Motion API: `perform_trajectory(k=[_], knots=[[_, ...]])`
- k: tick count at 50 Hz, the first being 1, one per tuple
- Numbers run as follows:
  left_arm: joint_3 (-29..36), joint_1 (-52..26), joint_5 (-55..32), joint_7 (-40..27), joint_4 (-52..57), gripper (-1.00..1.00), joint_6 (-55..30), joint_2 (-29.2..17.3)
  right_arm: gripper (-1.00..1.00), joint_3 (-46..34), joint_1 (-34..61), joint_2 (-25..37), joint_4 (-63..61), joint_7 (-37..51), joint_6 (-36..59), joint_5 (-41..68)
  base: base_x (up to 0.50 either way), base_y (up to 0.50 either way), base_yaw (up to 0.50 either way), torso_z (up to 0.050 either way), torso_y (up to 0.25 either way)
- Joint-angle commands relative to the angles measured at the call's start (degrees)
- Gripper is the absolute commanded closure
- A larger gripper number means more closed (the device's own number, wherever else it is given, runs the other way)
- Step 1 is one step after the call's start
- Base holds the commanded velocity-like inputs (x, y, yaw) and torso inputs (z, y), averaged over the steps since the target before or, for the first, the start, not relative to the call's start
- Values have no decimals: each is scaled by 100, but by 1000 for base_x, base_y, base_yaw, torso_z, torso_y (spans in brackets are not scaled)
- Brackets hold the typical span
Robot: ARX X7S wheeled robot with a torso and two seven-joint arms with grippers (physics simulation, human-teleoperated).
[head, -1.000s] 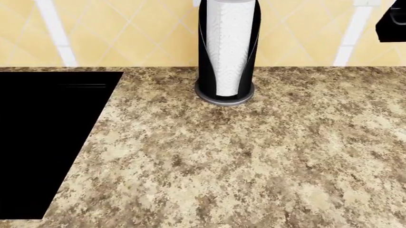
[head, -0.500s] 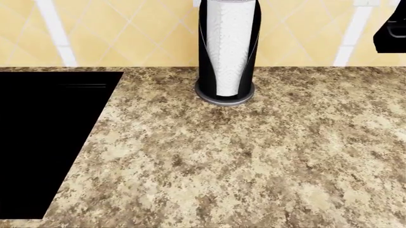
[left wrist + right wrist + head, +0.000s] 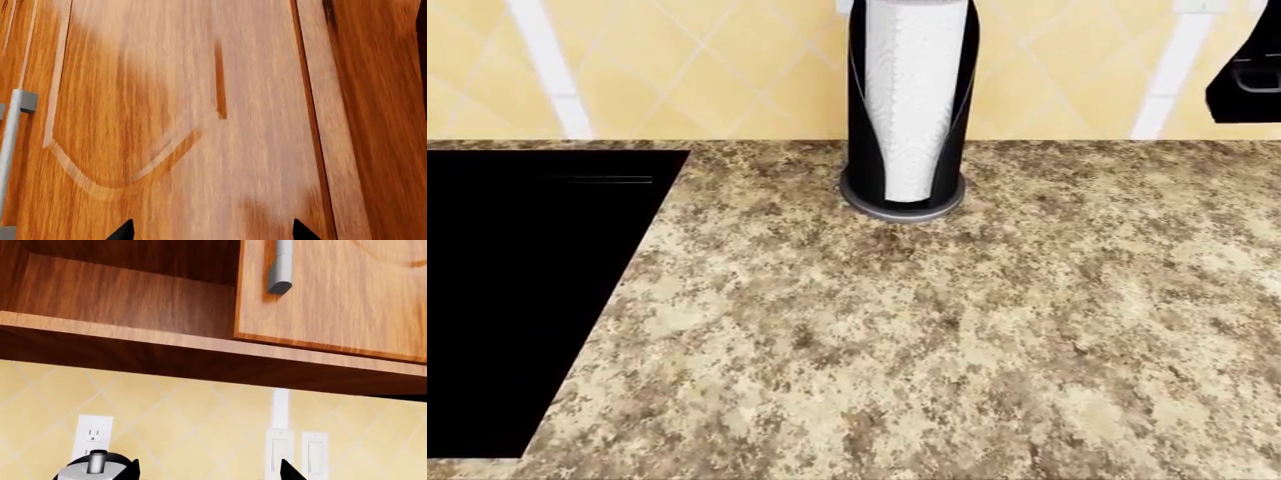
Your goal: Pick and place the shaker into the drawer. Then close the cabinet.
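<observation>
The shaker and the drawer are out of view in every frame. My left gripper (image 3: 212, 232) is open, its two dark fingertips (image 3: 123, 231) wide apart with nothing between them. It faces a wooden arched-panel door (image 3: 200, 100) close up. My right gripper (image 3: 208, 471) is also open and empty, raised toward the yellow tiled wall. Above it hangs a wall cabinet (image 3: 120, 300) with an open recess beside a shut door (image 3: 347, 300) that has a silver handle (image 3: 281, 270). A black part of the right arm (image 3: 1244, 70) shows at the head view's upper right edge.
A paper towel roll in a black holder (image 3: 908, 110) stands at the back of the speckled stone counter (image 3: 934, 340); its top (image 3: 93, 467) shows near the right gripper. A black recess (image 3: 521, 290) fills the counter's left. A silver bar handle (image 3: 12, 160), an outlet (image 3: 92, 432) and switches (image 3: 297, 452) are in view.
The black part of the right arm has crept leftward into the head view. The head view itself has shifted slightly, so the paper towel holder sits a little further right.
</observation>
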Motion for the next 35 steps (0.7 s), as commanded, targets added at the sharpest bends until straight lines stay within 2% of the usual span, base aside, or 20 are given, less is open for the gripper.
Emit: perform_trajectory(k=[1, 14, 35], knots=[[-41, 148, -1153, 153, 272, -100, 218, 800, -100, 9, 45, 73, -150, 18, 52, 0, 0, 0, 0, 10, 0], [-34, 151, -1223, 34, 567, -100, 136, 944, -100, -52, -14, 52, -131, -20, 31, -63, 0, 0, 0, 0, 0], [331, 261, -1111, 31, 665, -100, 304, 1229, -100, -23, -182, 120, -152, -50, -32, -51, 0, 0, 0, 0, 0]])
